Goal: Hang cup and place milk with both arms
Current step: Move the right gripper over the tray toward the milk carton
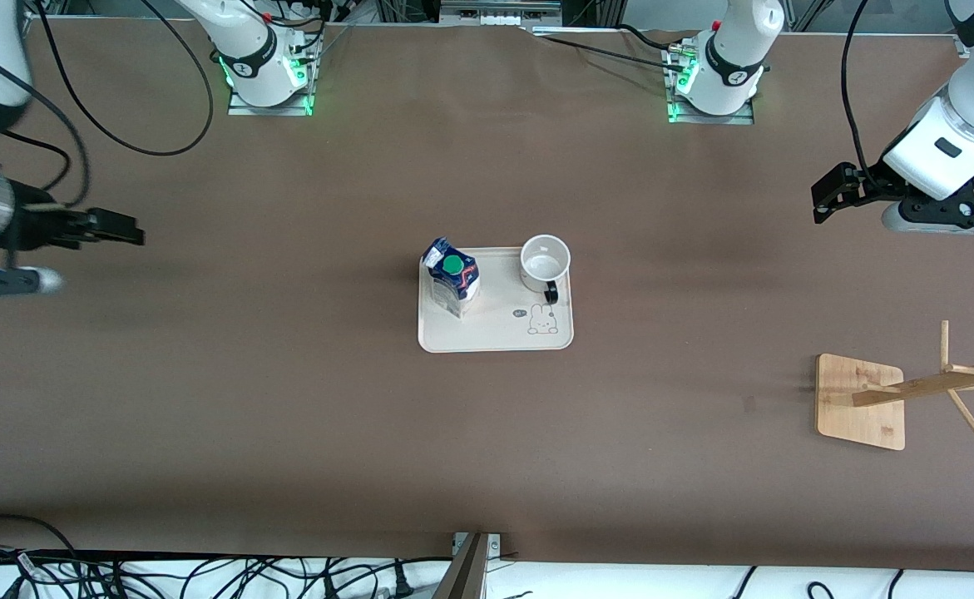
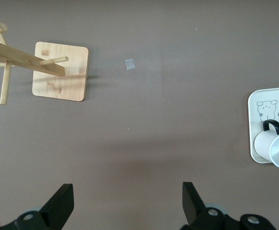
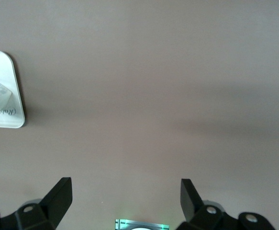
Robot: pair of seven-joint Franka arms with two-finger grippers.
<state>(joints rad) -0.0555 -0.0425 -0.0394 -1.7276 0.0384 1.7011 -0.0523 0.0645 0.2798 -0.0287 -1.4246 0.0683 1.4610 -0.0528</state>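
The cup, white with a black handle, stands upright on a cream tray at the table's middle. It also shows in the left wrist view as the cup. The milk, blue and white with a green cap, stands beside it on the tray, toward the right arm's end. My left gripper hangs open and empty over bare table at the left arm's end. My right gripper hangs open and empty over the right arm's end. Neither is close to the tray.
A wooden peg rack on a square base stands toward the left arm's end, nearer to the front camera than the tray; the rack also shows in the left wrist view. A small tape scrap lies beside it. Brown table surrounds the tray.
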